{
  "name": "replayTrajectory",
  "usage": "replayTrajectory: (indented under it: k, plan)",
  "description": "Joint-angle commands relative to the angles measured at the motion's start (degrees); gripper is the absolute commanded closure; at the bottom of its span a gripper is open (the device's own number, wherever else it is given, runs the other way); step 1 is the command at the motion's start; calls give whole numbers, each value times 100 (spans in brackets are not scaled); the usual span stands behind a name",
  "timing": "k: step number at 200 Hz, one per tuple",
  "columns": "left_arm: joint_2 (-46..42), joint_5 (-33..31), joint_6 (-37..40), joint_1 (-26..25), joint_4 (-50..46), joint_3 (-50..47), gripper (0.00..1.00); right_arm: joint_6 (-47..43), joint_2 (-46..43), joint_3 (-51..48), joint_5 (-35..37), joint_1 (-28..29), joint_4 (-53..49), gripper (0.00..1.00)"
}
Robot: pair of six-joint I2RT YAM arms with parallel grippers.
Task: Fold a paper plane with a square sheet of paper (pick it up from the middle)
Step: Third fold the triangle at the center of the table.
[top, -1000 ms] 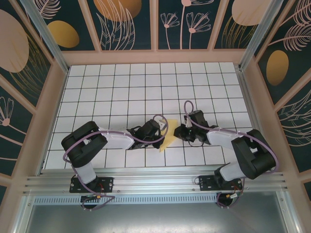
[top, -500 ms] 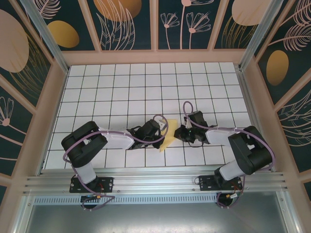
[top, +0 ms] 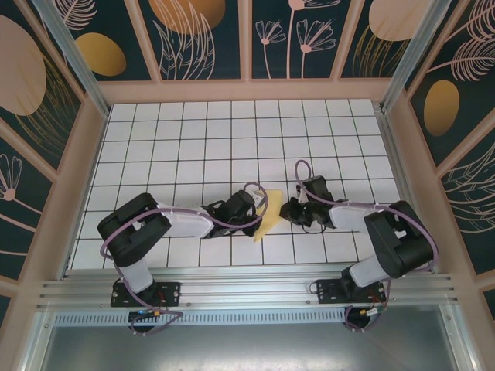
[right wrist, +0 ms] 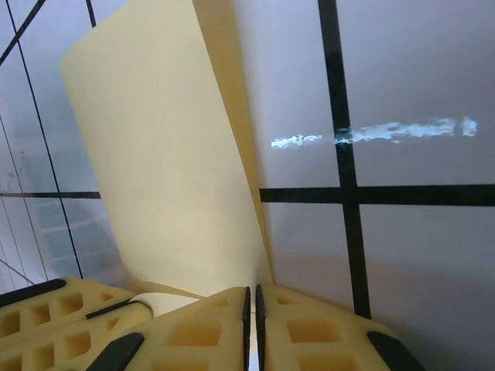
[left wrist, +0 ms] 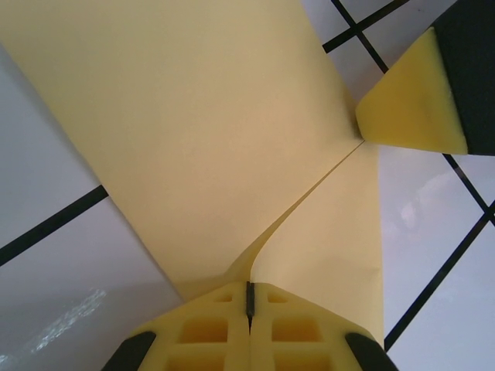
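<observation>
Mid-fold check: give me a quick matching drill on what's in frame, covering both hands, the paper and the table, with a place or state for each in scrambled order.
Things:
1. left hand
2. right hand
3. sheet of paper
4. table

Places or states:
A. white tiles with black grid lines
B. part open at the paper's right side in the top view
C. pale yellow, creased, pinched at the left side
D. shut on the paper's left side in the top view

Pairs: 1-D, 2-B, 3-C, 4-A.
</observation>
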Motion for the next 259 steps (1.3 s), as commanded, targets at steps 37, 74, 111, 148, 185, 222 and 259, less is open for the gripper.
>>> replayTrajectory:
  k: [37, 74, 111, 148, 185, 222, 259]
  plan:
    - [97, -64, 50, 29, -376, -62, 99, 394, -928, -160, -107, 450, 48, 85]
    - [134, -57, 84, 29, -411, 4, 98, 915, -744, -333, 9, 1064, 655, 86]
    - [144, -67, 83, 25, -430, 32, 99, 1203, -483, -518, 1, 1240, 1120, 86]
    - [161, -74, 83, 21, -447, 43, 99, 1235, -225, -585, 6, 1329, 1327, 86]
    - [214, -67, 49, 23, -440, 51, 99, 1160, 36, -597, 22, 1329, 1511, 86]
    - [232, -76, 61, 25, -456, 44, 100, 1092, -63, -562, 102, 1319, 1314, 86]
    - [236, -15, 67, 30, -375, 2, 100, 1122, -550, -600, 79, 1335, 1130, 85]
